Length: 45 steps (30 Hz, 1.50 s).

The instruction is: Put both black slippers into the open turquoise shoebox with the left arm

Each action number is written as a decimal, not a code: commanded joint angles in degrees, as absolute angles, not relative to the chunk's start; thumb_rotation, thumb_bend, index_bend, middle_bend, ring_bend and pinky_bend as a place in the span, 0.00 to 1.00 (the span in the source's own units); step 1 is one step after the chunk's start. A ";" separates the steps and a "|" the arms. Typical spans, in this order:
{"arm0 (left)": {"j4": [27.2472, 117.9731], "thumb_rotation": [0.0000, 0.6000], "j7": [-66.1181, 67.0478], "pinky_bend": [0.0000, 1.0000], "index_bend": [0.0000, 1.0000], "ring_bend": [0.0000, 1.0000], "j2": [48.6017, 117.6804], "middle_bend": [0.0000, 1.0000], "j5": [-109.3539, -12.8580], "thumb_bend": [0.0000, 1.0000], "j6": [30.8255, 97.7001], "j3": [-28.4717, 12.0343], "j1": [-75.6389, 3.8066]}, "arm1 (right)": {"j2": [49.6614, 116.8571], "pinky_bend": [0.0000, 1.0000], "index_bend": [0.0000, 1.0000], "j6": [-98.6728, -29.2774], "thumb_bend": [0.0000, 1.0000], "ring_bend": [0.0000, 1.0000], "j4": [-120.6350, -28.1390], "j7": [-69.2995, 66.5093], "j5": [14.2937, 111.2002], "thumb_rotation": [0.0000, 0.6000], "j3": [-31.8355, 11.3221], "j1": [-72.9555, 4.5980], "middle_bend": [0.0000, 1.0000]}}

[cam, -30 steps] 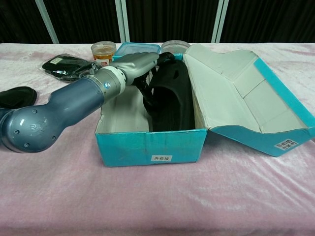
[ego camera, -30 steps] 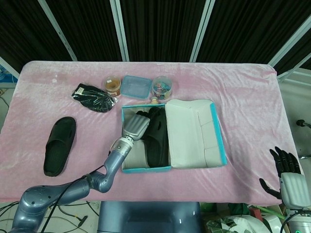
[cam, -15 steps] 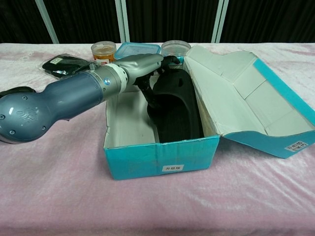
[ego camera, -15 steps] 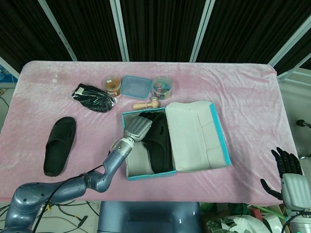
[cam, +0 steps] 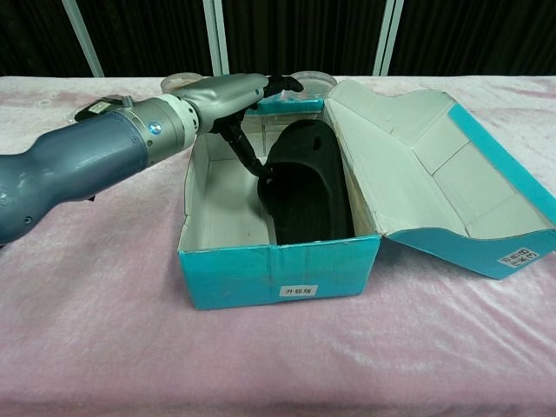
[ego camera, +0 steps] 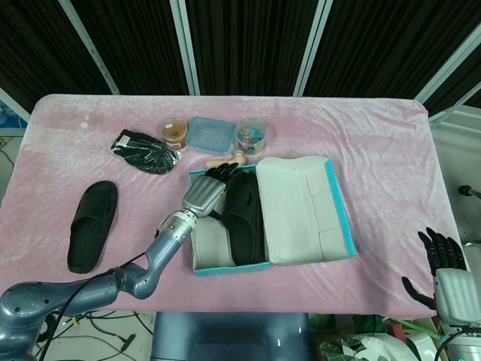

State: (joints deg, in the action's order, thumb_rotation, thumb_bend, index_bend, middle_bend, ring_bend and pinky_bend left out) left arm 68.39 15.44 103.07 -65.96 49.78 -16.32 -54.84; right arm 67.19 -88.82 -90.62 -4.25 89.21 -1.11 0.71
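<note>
The left hand (cam: 233, 94) hovers over the turquoise shoebox (cam: 278, 274), fingers (cam: 282, 84) spread, holding nothing. One black slipper (cam: 304, 187) lies inside; the other slipper (ego camera: 92, 224) rests on the desk (ego camera: 376, 135). The right hand (ego camera: 443, 263) hangs released, fingers apart.

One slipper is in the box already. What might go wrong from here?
The left hand sits over the shoebox rim, one finger low beside the packed slipper; lifting away may snag it or drag the light box. The second slipper lies far left and must fit the narrow free strip.
</note>
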 commanded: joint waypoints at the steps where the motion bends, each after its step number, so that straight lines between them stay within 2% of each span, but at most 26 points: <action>1: 73.02 0.99 16.76 0.00 0.00 0.00 100.05 0.00 -67.13 0.00 52.93 -15.32 -52.89 | 67.20 0.04 0.00 -88.75 0.20 0.00 -90.60 -4.28 89.26 1.00 -1.13 0.64 0.02; 7: 82.41 1.00 18.33 0.00 0.00 0.00 94.92 0.00 -70.51 0.00 61.96 -14.03 -48.06 | 67.22 0.04 0.00 -88.41 0.20 0.00 -90.48 -4.35 89.42 1.00 -1.29 0.25 0.02; 11: 93.53 1.00 23.14 0.01 0.00 0.00 87.75 0.01 -68.81 0.00 66.50 -12.50 -43.32 | 67.30 0.04 0.00 -87.87 0.20 0.00 -90.18 -4.70 89.37 1.00 -1.47 -0.19 0.02; 15: 102.64 1.00 26.83 0.06 0.00 0.01 80.84 0.07 -66.40 0.00 70.41 -10.42 -38.62 | 67.58 0.04 0.00 -86.76 0.20 0.00 -89.54 -5.30 89.25 1.00 -1.65 -0.95 0.02; 23: 114.30 1.00 32.79 0.06 0.00 0.01 65.40 0.07 -59.28 0.00 70.41 -3.58 -32.37 | 68.02 0.04 0.00 -84.84 0.20 0.00 -88.59 -6.04 89.41 1.00 -2.06 -2.65 0.02; 28: 111.88 1.00 32.63 0.06 0.00 0.04 63.02 0.09 -53.54 0.00 69.51 -2.43 -30.77 | 68.52 0.04 0.00 -83.82 0.20 0.00 -87.97 -6.50 89.43 1.00 -2.08 -3.46 0.02; 31: 106.81 1.00 31.38 0.06 0.00 0.05 64.57 0.09 -50.53 0.00 67.61 -2.61 -30.73 | 68.83 0.04 0.00 -83.42 0.20 0.00 -87.65 -6.67 89.49 1.00 -2.03 -3.81 0.02; 37: 95.75 1.00 31.63 0.06 0.00 0.05 68.50 0.10 -41.30 0.00 59.60 -3.40 -33.43 | 69.02 0.04 0.00 -83.21 0.20 0.00 -87.33 -6.85 89.36 1.00 -1.98 -4.11 0.02; 45: 87.20 1.00 37.00 0.06 0.00 0.05 72.24 0.11 -31.08 0.00 54.03 -3.51 -37.72 | 68.90 0.04 0.00 -83.48 0.20 0.00 -87.26 -7.03 88.82 1.00 -1.88 -3.89 0.02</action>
